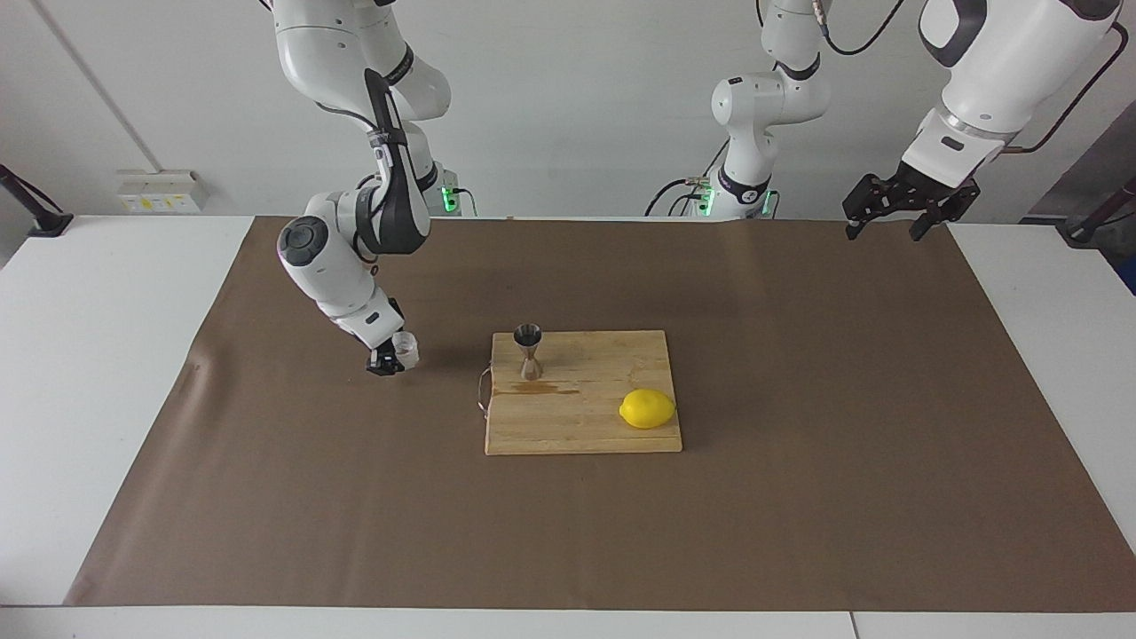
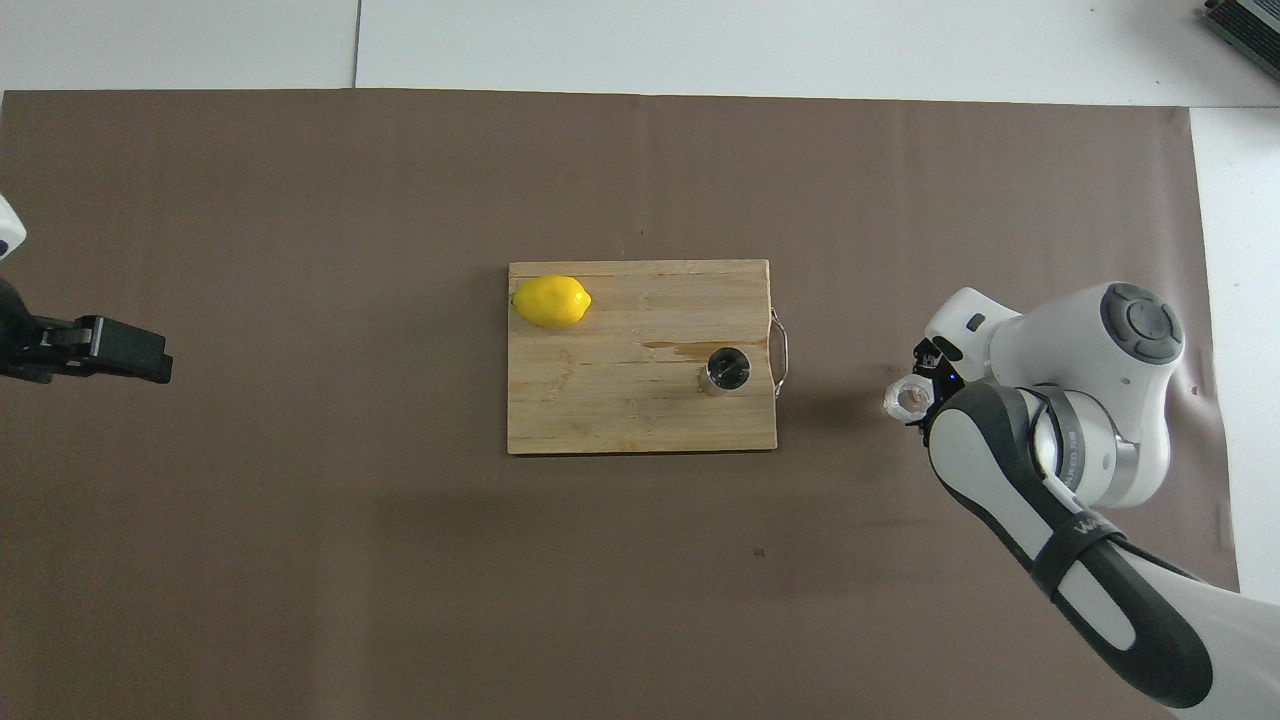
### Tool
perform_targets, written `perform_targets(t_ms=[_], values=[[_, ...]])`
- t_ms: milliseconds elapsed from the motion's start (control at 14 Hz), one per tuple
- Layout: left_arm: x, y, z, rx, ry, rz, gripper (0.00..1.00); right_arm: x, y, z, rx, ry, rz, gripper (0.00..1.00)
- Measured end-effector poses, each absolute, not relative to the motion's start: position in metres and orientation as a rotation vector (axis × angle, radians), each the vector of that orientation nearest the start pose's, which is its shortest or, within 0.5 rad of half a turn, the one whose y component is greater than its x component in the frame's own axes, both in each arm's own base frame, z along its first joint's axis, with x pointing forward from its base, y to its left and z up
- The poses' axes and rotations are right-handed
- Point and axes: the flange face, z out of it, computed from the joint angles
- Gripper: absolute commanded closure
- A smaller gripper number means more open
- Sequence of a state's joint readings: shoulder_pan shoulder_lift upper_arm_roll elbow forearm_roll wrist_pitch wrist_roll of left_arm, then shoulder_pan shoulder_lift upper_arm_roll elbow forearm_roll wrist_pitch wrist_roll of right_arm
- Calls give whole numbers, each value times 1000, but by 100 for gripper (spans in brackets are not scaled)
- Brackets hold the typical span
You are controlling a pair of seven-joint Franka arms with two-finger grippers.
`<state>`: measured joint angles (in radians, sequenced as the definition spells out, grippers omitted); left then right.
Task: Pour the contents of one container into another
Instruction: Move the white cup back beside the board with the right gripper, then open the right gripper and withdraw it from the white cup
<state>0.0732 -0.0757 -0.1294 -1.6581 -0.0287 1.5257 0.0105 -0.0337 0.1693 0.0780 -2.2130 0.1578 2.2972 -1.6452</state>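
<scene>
The small clear glass cup (image 1: 406, 348) is between the fingers of my right gripper (image 1: 391, 357), low over the brown mat beside the cutting board, toward the right arm's end of the table. I cannot tell whether the cup touches the mat. It also shows in the overhead view (image 2: 909, 397), with the right gripper (image 2: 928, 388) shut on it. The steel jigger (image 1: 529, 350) stands upright on the board's corner nearest the cup, and shows from above (image 2: 727, 368). My left gripper (image 1: 886, 232) waits open and empty, raised over the left arm's end of the mat (image 2: 120, 352).
The wooden cutting board (image 1: 595, 435) lies mid-table with a wire handle toward the cup. A yellow lemon (image 1: 647, 409) lies on it, toward the left arm's end. A wet streak (image 1: 543, 389) marks the board beside the jigger. A brown mat (image 1: 799, 497) covers the table.
</scene>
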Motion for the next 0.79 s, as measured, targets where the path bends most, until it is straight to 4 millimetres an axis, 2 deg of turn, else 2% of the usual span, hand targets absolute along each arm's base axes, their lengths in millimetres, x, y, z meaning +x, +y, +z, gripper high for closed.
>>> perform_targets(t_ms=[215,430,501,573,716,788], values=[[524,-35,620,-3156,105,91,0,533,-3,290,2287,2380,66,97],[524,-35,620,-3156,105,91,0,535,-21,291,2229,2403,108,92],[524,-35,620,-3156,105,91,0,535,-24,291,2222,2401,114,82],[524,-35,620,-3156,105,91,0,535,-24,291,2220,2402,115,67],[524,-35,620,-3156,105,91,0,535,-24,291,2220,2402,115,0],[524,-35,620,-3156,105,91,0,536,-24,290,2219,2401,116,0]])
